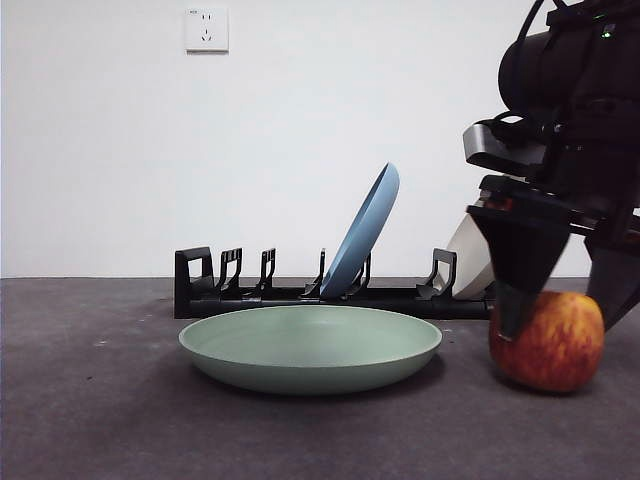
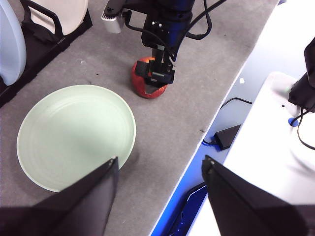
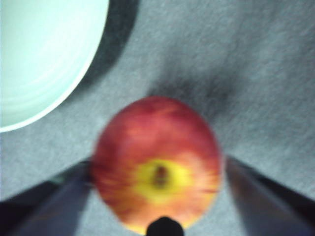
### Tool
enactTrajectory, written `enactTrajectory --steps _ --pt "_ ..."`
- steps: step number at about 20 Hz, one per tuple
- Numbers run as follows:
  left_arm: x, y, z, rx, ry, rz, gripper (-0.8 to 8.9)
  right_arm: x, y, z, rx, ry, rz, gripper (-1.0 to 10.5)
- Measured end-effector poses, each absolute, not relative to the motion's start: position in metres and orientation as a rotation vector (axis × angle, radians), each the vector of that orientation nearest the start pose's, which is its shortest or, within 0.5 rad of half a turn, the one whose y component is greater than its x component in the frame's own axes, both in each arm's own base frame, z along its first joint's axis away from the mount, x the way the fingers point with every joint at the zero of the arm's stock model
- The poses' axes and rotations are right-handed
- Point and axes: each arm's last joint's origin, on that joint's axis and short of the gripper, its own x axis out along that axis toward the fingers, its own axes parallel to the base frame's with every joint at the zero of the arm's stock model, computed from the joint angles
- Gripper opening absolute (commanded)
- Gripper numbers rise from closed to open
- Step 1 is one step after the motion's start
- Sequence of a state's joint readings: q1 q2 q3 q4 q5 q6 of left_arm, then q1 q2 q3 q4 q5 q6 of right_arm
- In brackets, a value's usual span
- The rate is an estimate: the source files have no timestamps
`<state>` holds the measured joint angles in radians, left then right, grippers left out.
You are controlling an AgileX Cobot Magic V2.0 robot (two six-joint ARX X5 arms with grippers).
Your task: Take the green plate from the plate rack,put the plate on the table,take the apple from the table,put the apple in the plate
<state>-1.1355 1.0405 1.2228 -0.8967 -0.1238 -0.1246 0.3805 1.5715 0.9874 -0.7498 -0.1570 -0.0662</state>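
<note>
Two right gripper (image 1: 560,325) fingers straddling round streaked apple (image 1: 548,342), matte mint green plate (image 1: 310,347) beside, left gripper (image 2: 160,172) fingers part open.

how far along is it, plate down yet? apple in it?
Done: the green plate lies flat on the table, out of the plate rack. In hand: the right gripper straddles the apple, which sits on the table. Left: lifting it into the plate.

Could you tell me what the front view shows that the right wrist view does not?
Only the front view shows the plate rack, a blue plate leaning in it, and a wall socket. Only the right wrist view shows the apple's yellow stem end. Both show the right gripper straddling the apple beside the green plate on the table.
</note>
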Motion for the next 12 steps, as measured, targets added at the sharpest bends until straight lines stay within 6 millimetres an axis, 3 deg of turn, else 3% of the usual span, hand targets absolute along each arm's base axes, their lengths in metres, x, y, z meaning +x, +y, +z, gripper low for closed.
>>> enactTrajectory --steps 2,4,9,12 --pt "0.083 -0.17 0.372 0.327 0.658 -0.924 2.87 0.258 0.108 0.189 -0.202 1.327 0.502 2.0" --pt "0.083 -0.17 0.371 0.328 0.658 -0.924 2.87 0.258 0.108 0.189 -0.194 1.333 0.512 -0.2" --pt "0.083 -0.17 0.371 0.329 0.66 -0.923 2.87 0.256 0.108 0.193 -0.19 1.33 0.513 -0.1" --pt "0.083 -0.169 0.37 0.342 0.677 -0.919 2.86 0.246 0.106 0.221 -0.175 1.218 0.519 -0.1"
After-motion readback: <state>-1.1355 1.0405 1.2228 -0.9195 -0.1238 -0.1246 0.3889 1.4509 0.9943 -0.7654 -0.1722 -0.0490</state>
